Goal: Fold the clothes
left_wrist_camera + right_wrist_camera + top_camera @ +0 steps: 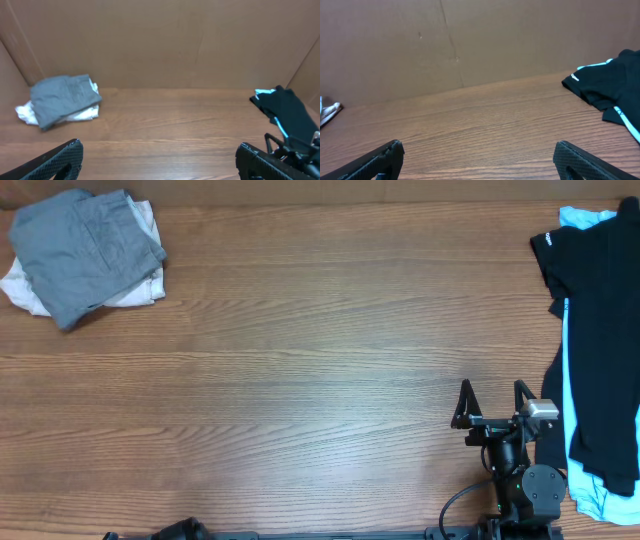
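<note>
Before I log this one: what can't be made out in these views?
Overhead: black garment and light-blue garment run off the right edge; their kind and extent are unclear.
Overhead: cream shorts lie mostly hidden under the grey shorts.
Overhead: left arm is nearly all cut off by the bottom edge.

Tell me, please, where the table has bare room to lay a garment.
The wide middle of the table is bare, between the grey shorts on cream shorts far left and the black garment along the right edge. Tight only by the right gripper.
</note>
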Action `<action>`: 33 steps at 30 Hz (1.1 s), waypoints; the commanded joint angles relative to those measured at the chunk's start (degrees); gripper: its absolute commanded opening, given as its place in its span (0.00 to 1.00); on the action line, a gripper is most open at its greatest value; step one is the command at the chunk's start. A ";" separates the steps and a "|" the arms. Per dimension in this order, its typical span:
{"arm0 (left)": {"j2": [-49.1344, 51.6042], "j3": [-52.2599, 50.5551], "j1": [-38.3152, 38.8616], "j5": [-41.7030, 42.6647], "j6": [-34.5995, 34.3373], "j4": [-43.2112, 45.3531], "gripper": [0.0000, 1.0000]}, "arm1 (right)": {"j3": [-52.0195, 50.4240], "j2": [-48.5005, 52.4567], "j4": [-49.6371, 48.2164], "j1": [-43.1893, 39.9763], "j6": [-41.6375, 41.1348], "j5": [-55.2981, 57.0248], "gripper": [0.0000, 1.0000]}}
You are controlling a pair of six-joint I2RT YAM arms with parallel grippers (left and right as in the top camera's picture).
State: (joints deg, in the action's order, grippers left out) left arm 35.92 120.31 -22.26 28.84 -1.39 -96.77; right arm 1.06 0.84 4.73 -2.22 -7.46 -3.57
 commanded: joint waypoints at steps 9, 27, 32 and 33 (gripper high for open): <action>-3.08 -26.53 -1.70 2.45 -3.69 15.41 1.00 | -0.61 -0.68 -0.20 -0.22 0.22 0.48 1.00; -26.51 -91.86 15.87 -14.19 -21.92 69.42 1.00 | -0.61 -0.68 -0.20 -0.22 0.22 0.46 1.00; -29.11 -102.75 18.97 -22.25 -23.06 80.26 1.00 | -0.61 -0.68 -0.20 -0.22 0.22 0.46 1.00; -29.57 -104.30 19.45 -23.87 -23.06 81.68 1.00 | -0.61 -0.68 -0.20 -0.22 0.22 0.46 1.00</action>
State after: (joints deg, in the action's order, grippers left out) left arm 8.43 20.23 -4.43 13.21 -21.89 -18.33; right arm 1.06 0.84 4.71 -2.22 -7.46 -3.55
